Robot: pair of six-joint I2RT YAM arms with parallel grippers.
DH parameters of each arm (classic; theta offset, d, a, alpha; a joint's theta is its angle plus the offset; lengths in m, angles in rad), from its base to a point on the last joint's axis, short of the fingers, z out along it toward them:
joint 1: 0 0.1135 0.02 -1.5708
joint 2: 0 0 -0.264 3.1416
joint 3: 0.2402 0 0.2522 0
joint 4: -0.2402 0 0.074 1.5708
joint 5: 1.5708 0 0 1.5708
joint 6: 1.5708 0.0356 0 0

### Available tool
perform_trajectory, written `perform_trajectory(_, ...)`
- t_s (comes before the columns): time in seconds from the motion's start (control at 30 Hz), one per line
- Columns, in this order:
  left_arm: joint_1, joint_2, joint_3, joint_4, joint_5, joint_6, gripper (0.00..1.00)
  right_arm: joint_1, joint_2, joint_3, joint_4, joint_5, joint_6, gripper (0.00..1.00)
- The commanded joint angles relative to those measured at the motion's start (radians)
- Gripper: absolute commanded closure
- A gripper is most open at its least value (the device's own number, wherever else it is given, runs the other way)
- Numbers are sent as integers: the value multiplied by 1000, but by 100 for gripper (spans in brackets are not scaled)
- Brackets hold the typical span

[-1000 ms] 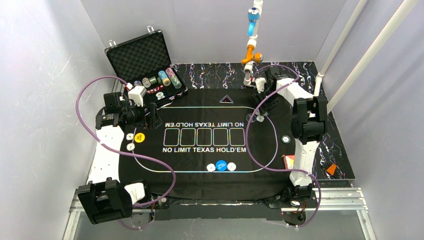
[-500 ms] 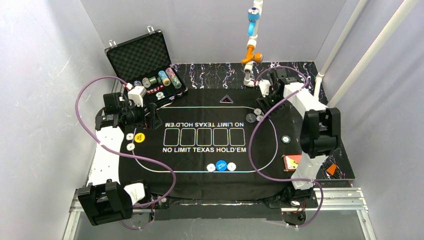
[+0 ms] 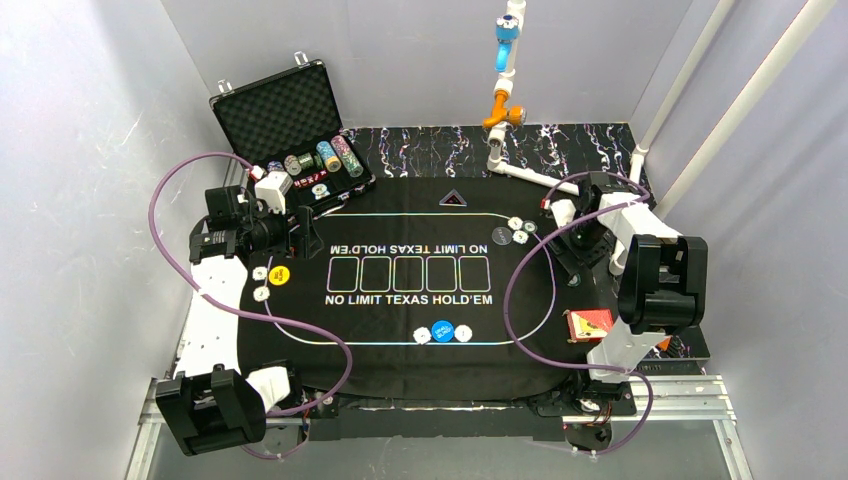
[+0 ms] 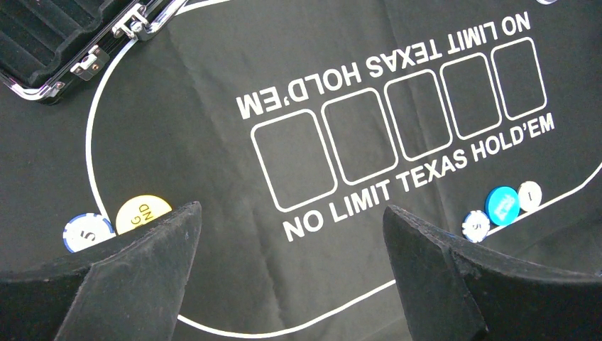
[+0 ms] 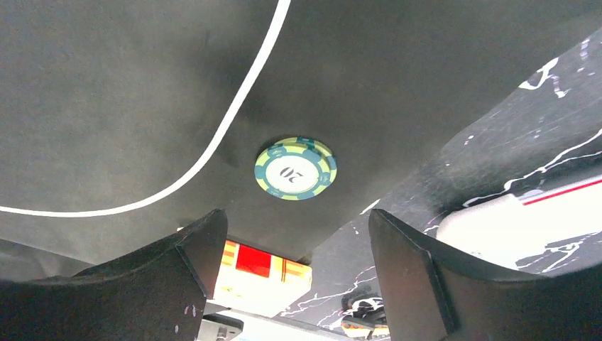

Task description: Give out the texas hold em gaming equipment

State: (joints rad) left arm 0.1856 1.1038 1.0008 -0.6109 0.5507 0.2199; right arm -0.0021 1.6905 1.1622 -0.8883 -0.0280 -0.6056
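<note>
On the black mat (image 3: 400,350), three chips (image 3: 516,232) lie by the far right curve. A blue button (image 3: 443,330) sits between two white chips at the near line. A yellow button (image 3: 279,273) and two chips lie at the left. My right gripper (image 5: 297,220) hangs open and empty just short of a green striped chip (image 5: 295,168), with the red card deck (image 5: 263,273) below it; in the top view it (image 3: 574,255) is over the mat's right side. My left gripper (image 4: 291,234) is wide open above the mat, beside the yellow button (image 4: 142,212).
The open black case (image 3: 295,110) stands at the back left with rows of chips (image 3: 325,158) in it. The red deck (image 3: 590,323) lies at the mat's right edge. A white post with orange and blue fittings (image 3: 505,90) rises at the back.
My right arm has swung back from the far right chips to the mat's right side, its jaws widening. Three chips now show there instead of two. The left arm has not moved.
</note>
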Motion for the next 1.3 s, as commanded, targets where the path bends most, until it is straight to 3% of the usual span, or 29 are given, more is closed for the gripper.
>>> perform_trajectory(0.0, -5, -25, 19, -27, 26, 0, 1, -15, 6, -30, 34, -5, -23, 18)
perform_trajectory(0.5, -3, -7, 24, -26, 21, 1, 1, -13, 81, -61, 128, 10, 14, 24)
perform_trajectory(1.0, -4, 3, 28, -26, 26, -4, 1, -13, 43, -36, 79, 3, 10, 54)
perform_trajectory(1.27, -4, 1, 28, -26, 25, -4, 1, -11, 2, 23, 1, -18, 16, 56)
